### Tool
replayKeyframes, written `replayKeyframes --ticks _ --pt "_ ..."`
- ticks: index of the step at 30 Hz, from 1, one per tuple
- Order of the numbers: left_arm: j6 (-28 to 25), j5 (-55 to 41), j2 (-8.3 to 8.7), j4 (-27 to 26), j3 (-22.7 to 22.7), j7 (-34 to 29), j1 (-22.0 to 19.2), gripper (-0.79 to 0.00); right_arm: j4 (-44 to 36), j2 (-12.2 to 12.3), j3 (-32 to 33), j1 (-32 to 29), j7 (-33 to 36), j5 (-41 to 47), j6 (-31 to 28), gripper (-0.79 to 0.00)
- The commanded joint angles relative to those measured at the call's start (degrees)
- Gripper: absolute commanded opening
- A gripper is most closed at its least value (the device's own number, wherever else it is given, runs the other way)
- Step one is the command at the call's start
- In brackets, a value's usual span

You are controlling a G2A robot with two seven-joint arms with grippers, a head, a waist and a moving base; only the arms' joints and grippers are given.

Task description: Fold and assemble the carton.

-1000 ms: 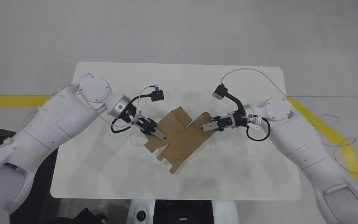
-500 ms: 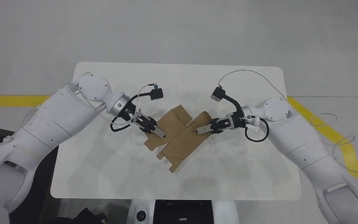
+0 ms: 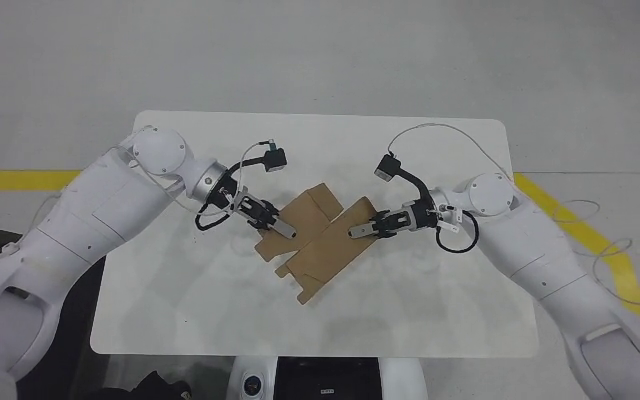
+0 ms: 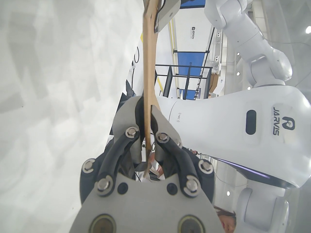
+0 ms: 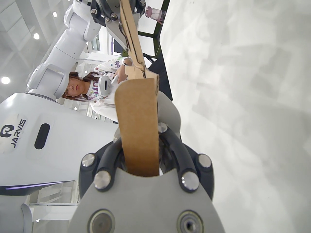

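White table (image 3: 420,320), a thin cable (image 3: 450,128) looping near my right arm. The flat brown carton (image 3: 320,245) is at mid-table, stretched between my left gripper (image 3: 283,229) and right gripper (image 3: 358,232), the left opening around one edge, the right clamped tight on the opposite edge.

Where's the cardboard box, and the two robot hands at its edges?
carton (image 3: 322,250), top view, middle of the brown panel.
left gripper (image 3: 288,230), top view, fingertips opening around the carton's edge.
right gripper (image 3: 356,232), top view, fingertips clamped on the opposite edge.
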Motion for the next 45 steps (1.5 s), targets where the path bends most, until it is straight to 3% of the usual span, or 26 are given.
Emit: replayKeyframes --ticks 1,8,16,31,45 --pt "-2.25 -1.23 0.15 2.04 -1.31 2.3 0.28 0.0 0.34 0.01 0.23 -0.1 -0.34 1.05 -0.34 -0.785" --pt "-5.46 -2.72 0.06 9.37 -4.44 5.54 1.59 0.0 2.12 -0.21 1.68 -0.26 -0.6 4.73 -0.58 -0.785" --pt "-5.33 -8.17 -2.06 15.49 -6.47 8.15 3.63 0.0 3.46 -0.48 3.83 -0.9 -5.26 4.09 2.82 -0.785" --pt "-0.34 -9.01 -4.97 13.66 -9.54 15.67 6.8 0.0 -5.31 1.02 9.95 -7.67 -17.65 -2.58 9.64 -0.785" --pt "3.41 -11.66 -5.98 14.76 -14.23 9.85 8.47 0.0 -7.64 1.31 13.58 -11.14 -22.53 -7.65 10.81 -0.785"
